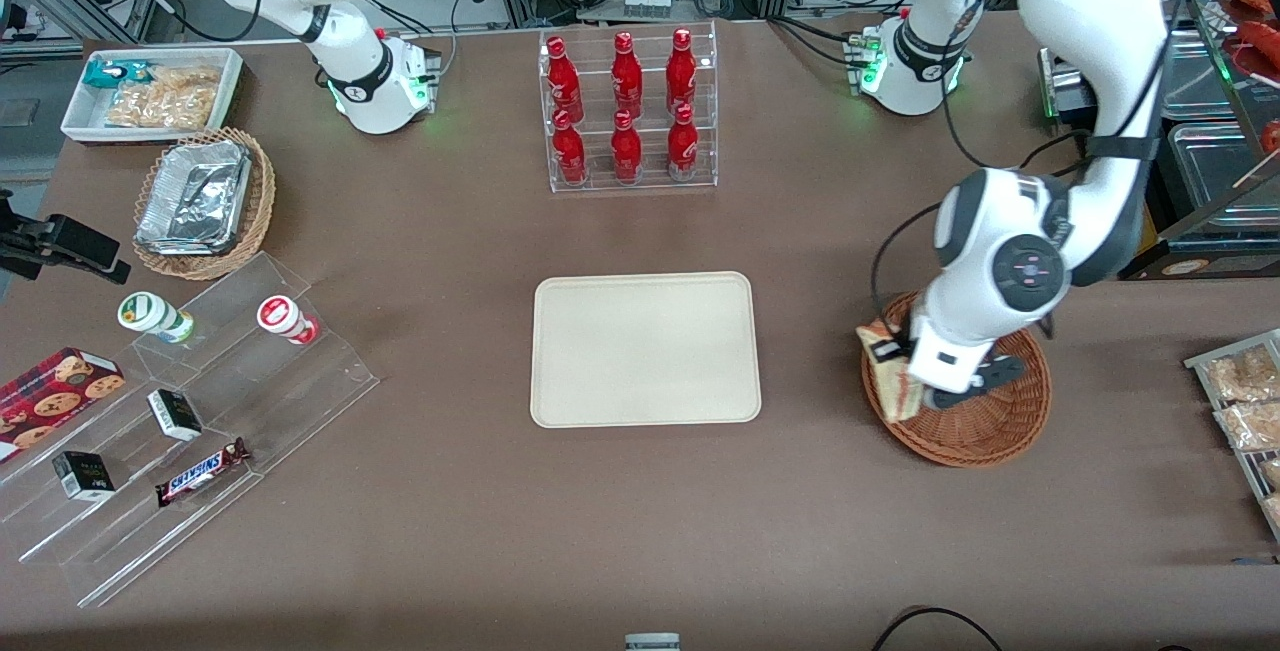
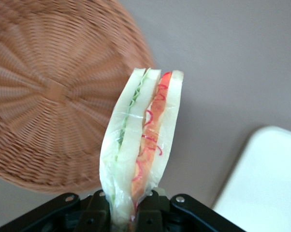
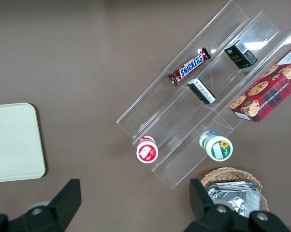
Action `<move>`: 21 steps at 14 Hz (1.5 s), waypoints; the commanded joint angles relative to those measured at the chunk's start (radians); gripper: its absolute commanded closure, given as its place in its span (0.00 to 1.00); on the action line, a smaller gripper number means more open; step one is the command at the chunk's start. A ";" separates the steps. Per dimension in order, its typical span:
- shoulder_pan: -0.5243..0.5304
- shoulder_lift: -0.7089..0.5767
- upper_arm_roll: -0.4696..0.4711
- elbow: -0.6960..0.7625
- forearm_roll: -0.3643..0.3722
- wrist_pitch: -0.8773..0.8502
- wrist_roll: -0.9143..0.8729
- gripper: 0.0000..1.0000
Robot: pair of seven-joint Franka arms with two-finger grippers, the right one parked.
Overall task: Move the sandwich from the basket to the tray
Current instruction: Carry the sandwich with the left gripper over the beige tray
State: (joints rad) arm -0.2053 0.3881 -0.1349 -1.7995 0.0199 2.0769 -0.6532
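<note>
The claw (image 1: pixel 905 371) is clamped on the sandwich (image 1: pixel 893 376) and holds it at the edge of the basket (image 1: pixel 985 431) that faces the tray (image 1: pixel 645 348). In my judgement the step in hand is the carry: the sandwich is picked up but not yet over the tray, which is bare. The next move calls for lifting enough to pass the basket rim, then travelling sideways above the brown worktop (image 1: pixel 640 511) toward the tray, and lowering before the claw lets go. The front view shows the whole way between basket and tray, but there the arm covers much of the grip. The left wrist view shows what the front one hides: the fingers (image 2: pixel 99 212) press the lower end of the sandwich (image 2: pixel 143 145), its green and pink filling edge faces the camera, the basket (image 2: pixel 49 96) seems lower than it, and a corner of the tray (image 2: pixel 266 183) is near.
</note>
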 commanded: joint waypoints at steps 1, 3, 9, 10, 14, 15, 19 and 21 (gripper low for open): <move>-0.113 0.142 0.012 0.219 0.018 -0.134 -0.009 0.95; -0.161 0.193 0.011 0.302 0.018 -0.152 -0.049 0.94; -0.345 0.340 0.012 0.472 0.012 -0.138 -0.196 0.97; -0.367 0.371 0.012 0.509 0.011 -0.130 -0.233 0.97; -0.445 0.465 0.012 0.591 0.017 -0.069 -0.305 0.98; -0.459 0.475 0.012 0.591 0.018 -0.040 -0.316 0.98; -0.482 0.499 0.014 0.591 0.023 -0.015 -0.329 0.96; -0.483 0.500 0.014 0.588 0.023 -0.018 -0.330 0.26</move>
State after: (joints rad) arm -0.6728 0.8756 -0.1329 -1.2460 0.0231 2.0681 -0.9582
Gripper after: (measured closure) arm 0.846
